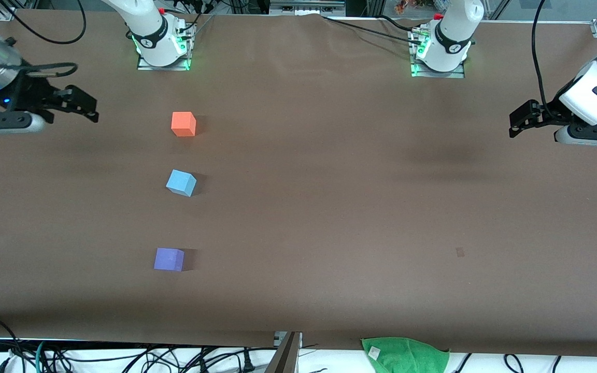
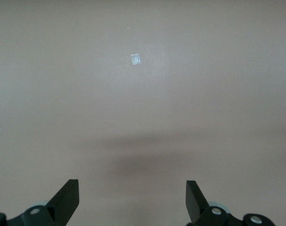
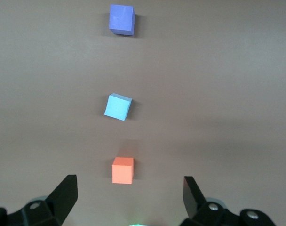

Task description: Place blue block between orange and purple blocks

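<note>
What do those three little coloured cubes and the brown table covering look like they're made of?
The orange cube, sky-blue cube and violet-purple cube look like foam or painted wood: flat, matte faces with no glare and crisp edges. Which of the two cannot be told from here. The brown table covering looks like a matte sheet, perhaps paper or fabric, with faint creases near the arms' bases.

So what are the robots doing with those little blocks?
Right now, nothing is being held. The blue block sits on the table in a row between the orange block and the purple block, touching neither. The right hand hangs open over the right arm's end of the table, and the left hand hangs open over the left arm's end.
</note>
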